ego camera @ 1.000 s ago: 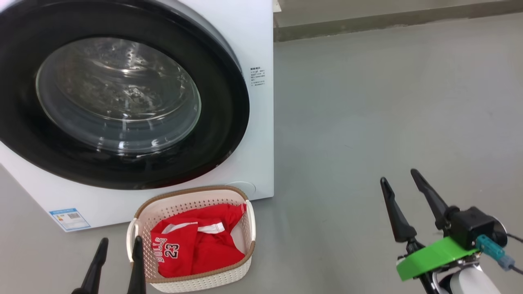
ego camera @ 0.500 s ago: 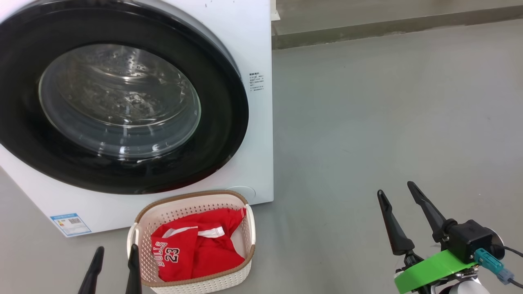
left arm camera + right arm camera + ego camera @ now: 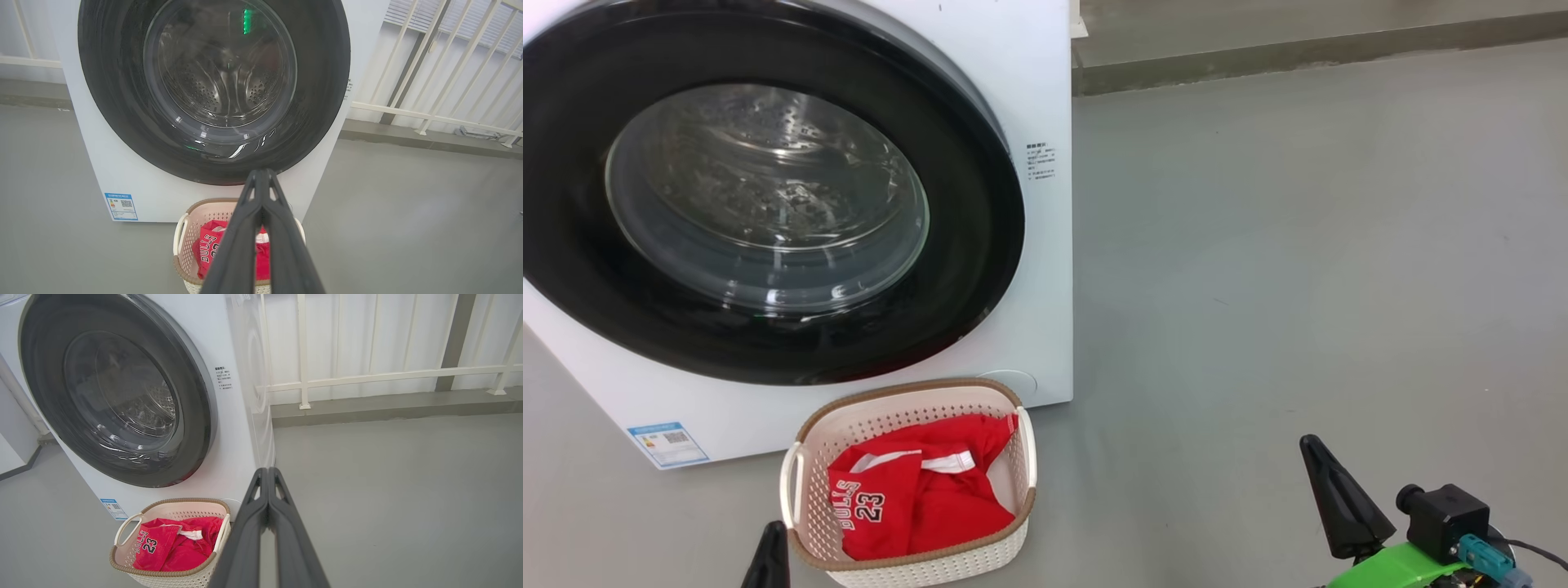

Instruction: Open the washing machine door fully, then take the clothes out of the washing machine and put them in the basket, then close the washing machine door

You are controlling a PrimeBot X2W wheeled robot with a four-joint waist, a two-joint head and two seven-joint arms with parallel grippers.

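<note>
The white washing machine point(image 3: 1045, 90) stands at the left with its round black-rimmed glass door point(image 3: 768, 204) closed flat against the front. On the floor before it sits the cream basket point(image 3: 1005, 535), holding the red clothes point(image 3: 923, 506) with "BULLS 23" lettering. My left gripper point(image 3: 768, 551) is low at the basket's left edge, shut and empty. My right gripper point(image 3: 1327, 482) is off to the right over bare floor, shut and empty. The left wrist view shows the left gripper point(image 3: 261, 173) with tips pressed together, and the right wrist view shows the right gripper point(image 3: 267, 471) the same way.
Grey floor point(image 3: 1298, 245) stretches to the right of the machine. A low kerb point(image 3: 1298, 53) runs along the back. A white railing point(image 3: 367, 375) stands behind it. A blue label sticker point(image 3: 666, 441) marks the machine's lower left front.
Both grippers went from open to shut and dropped lower in the head view. The door, basket and clothes stayed where they were.
</note>
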